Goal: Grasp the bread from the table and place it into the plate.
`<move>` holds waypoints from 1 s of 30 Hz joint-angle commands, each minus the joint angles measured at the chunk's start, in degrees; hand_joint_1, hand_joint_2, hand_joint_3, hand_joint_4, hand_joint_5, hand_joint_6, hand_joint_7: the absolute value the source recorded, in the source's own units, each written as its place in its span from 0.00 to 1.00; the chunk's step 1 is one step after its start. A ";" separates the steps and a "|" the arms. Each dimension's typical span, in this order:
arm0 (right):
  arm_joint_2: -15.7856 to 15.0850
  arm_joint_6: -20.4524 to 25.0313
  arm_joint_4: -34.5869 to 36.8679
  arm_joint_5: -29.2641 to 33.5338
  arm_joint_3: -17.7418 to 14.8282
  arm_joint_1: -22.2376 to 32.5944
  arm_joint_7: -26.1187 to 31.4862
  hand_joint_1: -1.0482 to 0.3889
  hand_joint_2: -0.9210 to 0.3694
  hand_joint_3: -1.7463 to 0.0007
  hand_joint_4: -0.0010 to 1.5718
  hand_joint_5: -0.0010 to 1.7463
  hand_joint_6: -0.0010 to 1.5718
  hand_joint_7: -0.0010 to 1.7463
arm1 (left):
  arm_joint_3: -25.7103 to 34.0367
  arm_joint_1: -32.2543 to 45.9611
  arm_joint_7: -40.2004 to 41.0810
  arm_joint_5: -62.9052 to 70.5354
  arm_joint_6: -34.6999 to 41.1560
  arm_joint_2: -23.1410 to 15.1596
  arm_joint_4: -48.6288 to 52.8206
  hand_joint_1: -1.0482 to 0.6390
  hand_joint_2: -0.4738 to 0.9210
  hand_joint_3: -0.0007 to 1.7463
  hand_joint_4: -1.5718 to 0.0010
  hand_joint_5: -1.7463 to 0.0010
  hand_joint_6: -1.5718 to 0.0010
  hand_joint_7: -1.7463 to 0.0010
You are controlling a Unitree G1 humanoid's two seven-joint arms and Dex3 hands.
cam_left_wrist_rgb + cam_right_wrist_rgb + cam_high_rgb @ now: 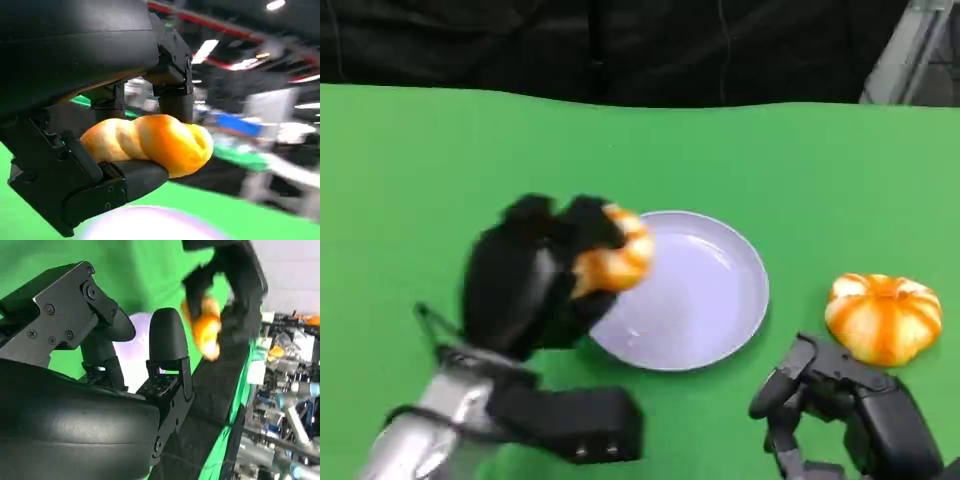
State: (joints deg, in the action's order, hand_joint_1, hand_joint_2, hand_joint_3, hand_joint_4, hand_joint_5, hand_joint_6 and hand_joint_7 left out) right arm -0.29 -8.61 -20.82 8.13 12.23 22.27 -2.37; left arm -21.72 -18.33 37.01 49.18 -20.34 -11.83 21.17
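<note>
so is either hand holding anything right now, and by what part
The left hand grips a twisted bread roll across its middle, fingers above and thumb beneath, at the plate's rim. The right hand holds nothing.

So the surface [440, 150] is covered in bright green cloth, running back to a dark backdrop at 12 o'clock. Sitting right on it, about dead center, is a pale lavender plate [710, 300]. Over at roughly 4 o'clock from the plate, well apart from it, there's an orange-and-white striped bun [883, 317] resting directly on the green.
</note>
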 commanded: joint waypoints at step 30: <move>0.18 1.43 -1.80 -0.20 0.86 1.12 1.05 0.77 0.37 0.26 0.43 0.96 0.45 0.81 | -5.33 -10.82 -16.20 -4.21 8.72 7.23 9.59 0.48 0.78 0.47 0.56 0.13 0.51 0.46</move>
State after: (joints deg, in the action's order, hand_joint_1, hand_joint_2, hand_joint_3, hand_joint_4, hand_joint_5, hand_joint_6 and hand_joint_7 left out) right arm -0.01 -7.43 -21.70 8.14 13.27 23.07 -1.68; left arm -27.18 -28.23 21.43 45.58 -12.08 -3.92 31.45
